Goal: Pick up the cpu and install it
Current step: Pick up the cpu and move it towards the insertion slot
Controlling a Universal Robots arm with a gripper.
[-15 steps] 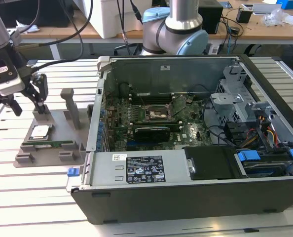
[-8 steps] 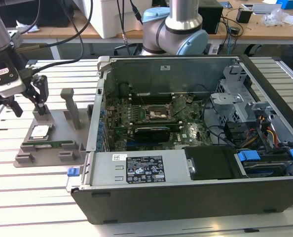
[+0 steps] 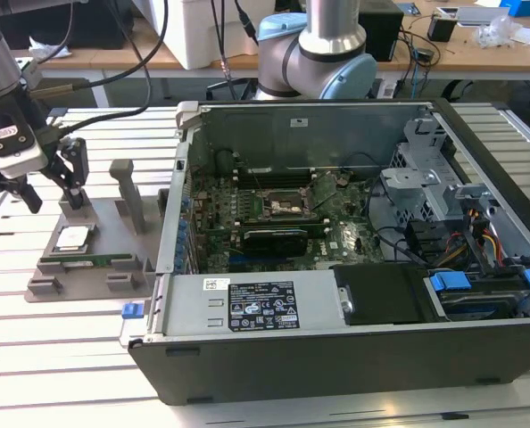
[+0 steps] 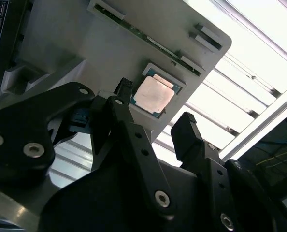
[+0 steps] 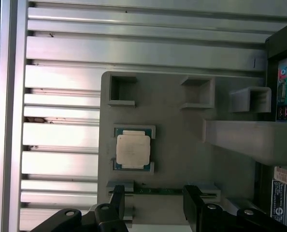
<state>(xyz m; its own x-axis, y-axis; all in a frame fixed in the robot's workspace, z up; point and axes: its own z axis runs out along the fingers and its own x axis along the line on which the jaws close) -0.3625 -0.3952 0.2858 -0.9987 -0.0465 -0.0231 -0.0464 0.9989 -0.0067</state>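
Lab: slatted metal bench (image 3: pixel 69 348), cable-strewn desks (image 3: pixel 443 55) behind

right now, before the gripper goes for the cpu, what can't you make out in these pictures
- Motherboard socket, exterior view: too small to tell whether it is open or empty.
- cpu underside, both wrist views: hidden, as it lies metal top up in the grey tray.
- Memory stick, first wrist view: ends hidden behind fingers of the open gripper.

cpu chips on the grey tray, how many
1: the cpu lies flat in its pocket on the grey tray, at the exterior view's left of the open computer case. None seems hidden there.
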